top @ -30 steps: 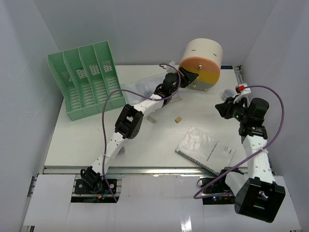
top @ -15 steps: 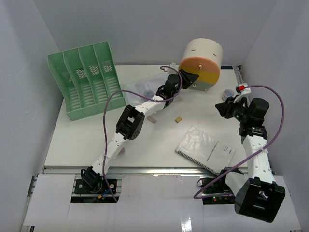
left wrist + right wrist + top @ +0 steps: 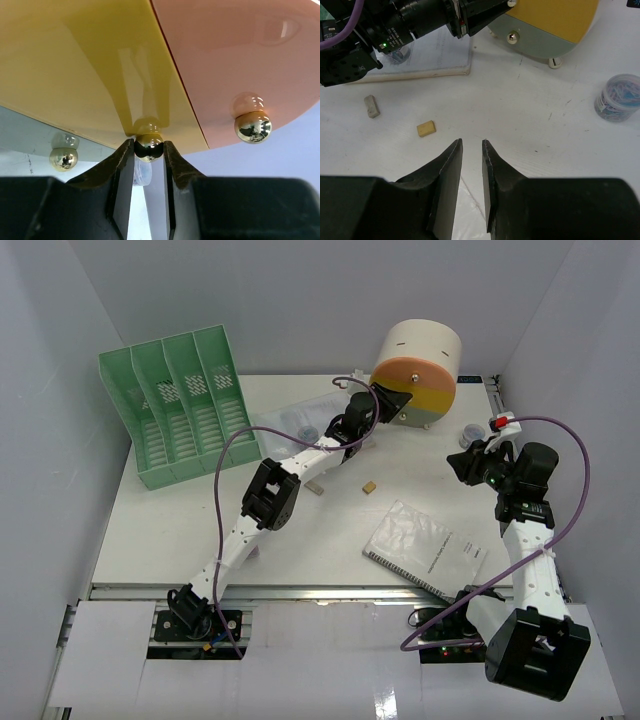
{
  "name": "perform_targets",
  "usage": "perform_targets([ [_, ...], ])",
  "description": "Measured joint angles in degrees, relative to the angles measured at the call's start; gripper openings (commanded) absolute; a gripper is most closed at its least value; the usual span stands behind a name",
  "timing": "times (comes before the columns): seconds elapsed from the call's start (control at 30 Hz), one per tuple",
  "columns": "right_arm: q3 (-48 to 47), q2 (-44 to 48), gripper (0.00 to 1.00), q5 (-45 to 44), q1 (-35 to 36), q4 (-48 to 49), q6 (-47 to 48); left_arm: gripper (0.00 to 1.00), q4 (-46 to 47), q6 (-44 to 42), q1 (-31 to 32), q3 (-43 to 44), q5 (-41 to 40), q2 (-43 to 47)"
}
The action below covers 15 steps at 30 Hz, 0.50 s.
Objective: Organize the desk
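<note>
Gripping the brass knob (image 3: pixel 148 146) on the yellow drawer front (image 3: pixel 90 65), my left gripper (image 3: pixel 148 150) sits with one finger against each side of it. My right gripper (image 3: pixel 472 146) hangs above the desk (image 3: pixel 535 120), jaws narrowly parted, nothing between them. The desk lies white beneath both arms, with the round drawer unit (image 3: pixel 417 375) standing at its far edge.

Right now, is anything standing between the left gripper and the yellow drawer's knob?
Nothing visible. The jaws of the left gripper flank the brass knob of the yellow drawer front, one on each side, with no item between.
</note>
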State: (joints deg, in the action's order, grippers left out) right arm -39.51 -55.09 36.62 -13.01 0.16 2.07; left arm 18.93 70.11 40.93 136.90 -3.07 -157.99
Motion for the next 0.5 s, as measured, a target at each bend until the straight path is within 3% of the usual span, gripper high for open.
perform_targets([
  [0.17,0.0,0.0,0.28,0.0,-0.2,0.0,0.0,0.13,0.0,0.3,0.0,0.0,0.0,0.0],
  [0.27,0.1,0.0,0.28,0.0,-0.4,0.0,0.0,0.08,1.3,0.3,0.0,-1.7,0.4,0.5],
  [0.37,0.5,0.0,0.28,0.0,-0.5,0.3,0.1,0.06,4.9,-0.3,0.0,-8.7,1.0,4.0],
  [0.5,1.5,0.1,0.28,0.3,-0.5,0.5,0.1,0.06,9.8,-1.6,-0.1,-24.9,2.8,13.5],
])
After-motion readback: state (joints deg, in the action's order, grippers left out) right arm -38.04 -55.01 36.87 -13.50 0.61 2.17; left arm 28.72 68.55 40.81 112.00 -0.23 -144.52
